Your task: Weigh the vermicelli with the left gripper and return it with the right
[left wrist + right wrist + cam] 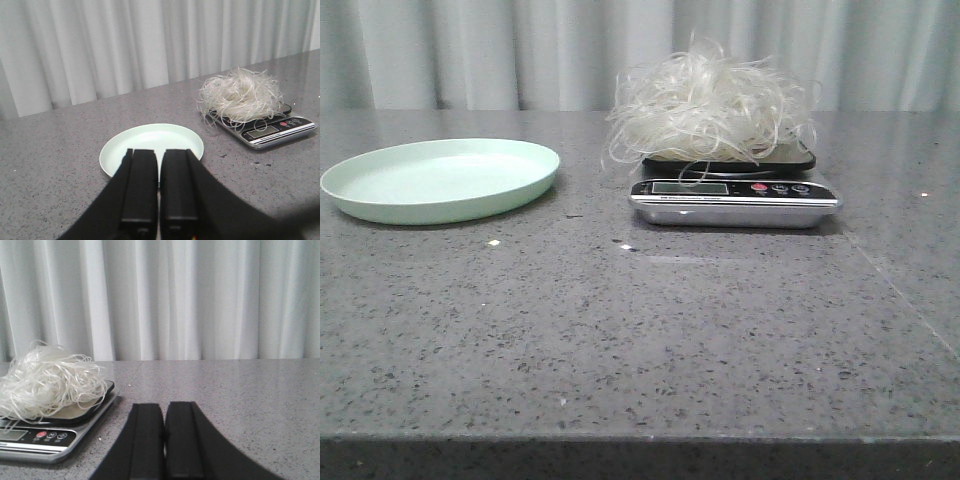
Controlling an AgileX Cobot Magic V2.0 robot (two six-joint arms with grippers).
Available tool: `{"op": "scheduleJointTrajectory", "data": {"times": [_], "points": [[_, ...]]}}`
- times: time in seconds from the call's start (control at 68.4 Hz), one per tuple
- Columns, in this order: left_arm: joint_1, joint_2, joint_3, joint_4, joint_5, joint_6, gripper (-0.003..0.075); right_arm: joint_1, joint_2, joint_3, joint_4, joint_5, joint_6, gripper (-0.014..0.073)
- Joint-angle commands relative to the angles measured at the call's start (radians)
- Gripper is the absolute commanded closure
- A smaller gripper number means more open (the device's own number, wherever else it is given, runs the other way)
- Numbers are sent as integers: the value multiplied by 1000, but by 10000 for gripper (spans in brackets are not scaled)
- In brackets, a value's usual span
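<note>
One fluffy tangle of thin, glassy whitish vermicelli sits heaped on one flat digital scale, at 1 o'clock on the speckled grey stone surface. One smooth round mint plate lies bare at 10 o'clock. Left gripper and right gripper: both closed, holding nothing.

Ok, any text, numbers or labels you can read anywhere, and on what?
Scale display: lit, digits too blurred to read.
Strip of print under the display: too small to read.
Scale buttons: no legible markings.
Plate, vermicelli: no text.
</note>
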Motion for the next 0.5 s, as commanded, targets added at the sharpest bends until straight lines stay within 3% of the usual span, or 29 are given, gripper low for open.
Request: {"op": "scheduleJointTrajectory", "data": {"times": [0.0, 0.249, 0.483], "points": [[1, 17, -24, -7, -65, -9, 586, -6, -6, -85, 26, -39, -6, 428], [1, 17, -24, -7, -65, -9, 586, -6, 235, -334, 39, 109, -6, 428], [1, 17, -24, -7, -65, -9, 586, -6, 415, -370, 41, 39, -6, 428]]}}
